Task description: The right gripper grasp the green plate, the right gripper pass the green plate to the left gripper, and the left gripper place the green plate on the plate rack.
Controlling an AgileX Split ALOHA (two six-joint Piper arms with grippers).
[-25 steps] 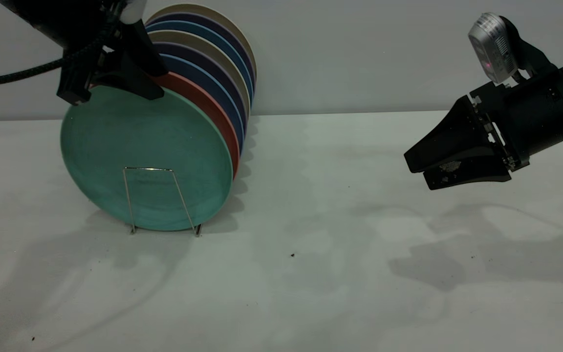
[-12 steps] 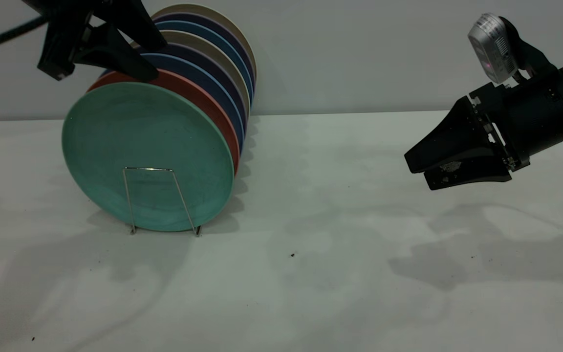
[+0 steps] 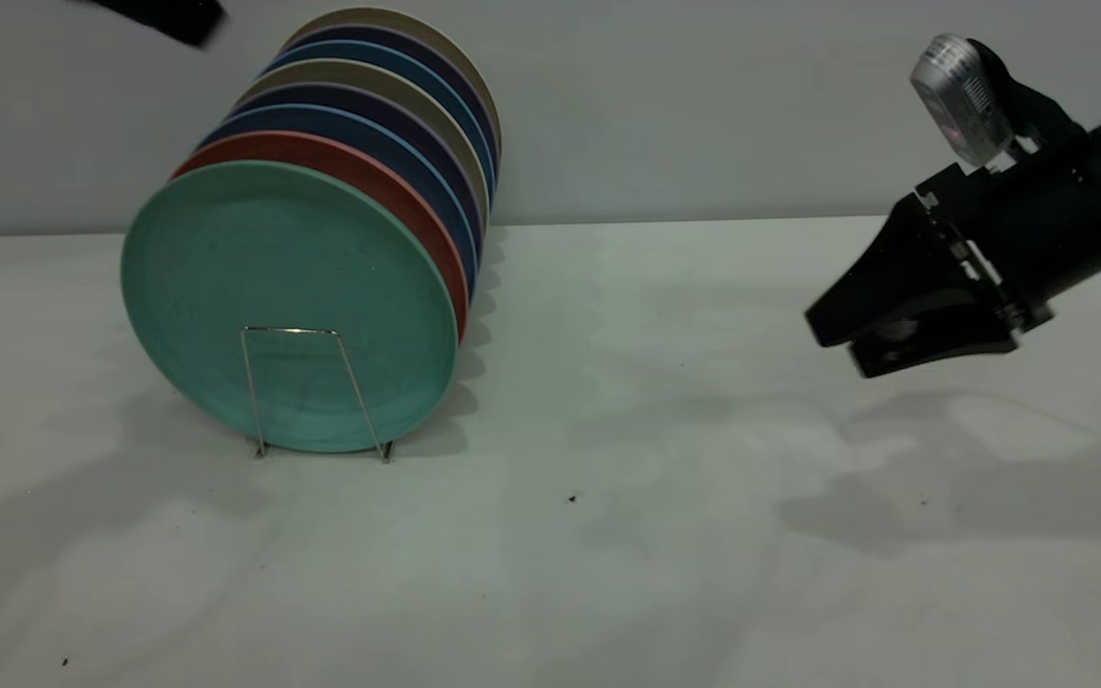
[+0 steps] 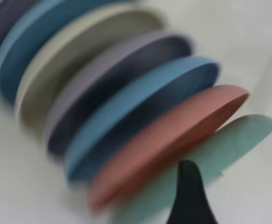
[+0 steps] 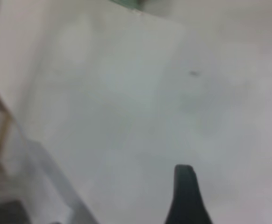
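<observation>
Exterior view: the left gripper [image 3: 163, 17] shows only as a black sliver at eleven o'clock, above the plates; I cannot tell how its jaws stand. The right gripper [image 3: 847, 339] hangs at three o'clock, well apart from the plates, jaws mostly open and holding nothing. The green plate [image 3: 288, 306] stands on edge at nine o'clock, frontmost in the plate rack [image 3: 312, 392], with one salmon-pink plate [image 3: 374, 177] just behind it. I count eight plates in one rack.

Left wrist view: one fingertip [image 4: 188, 196] lies over the green plate's rim.

Right wrist view: bare table [image 5: 126, 102].

Placement looks done; next, both arms likely only park.
</observation>
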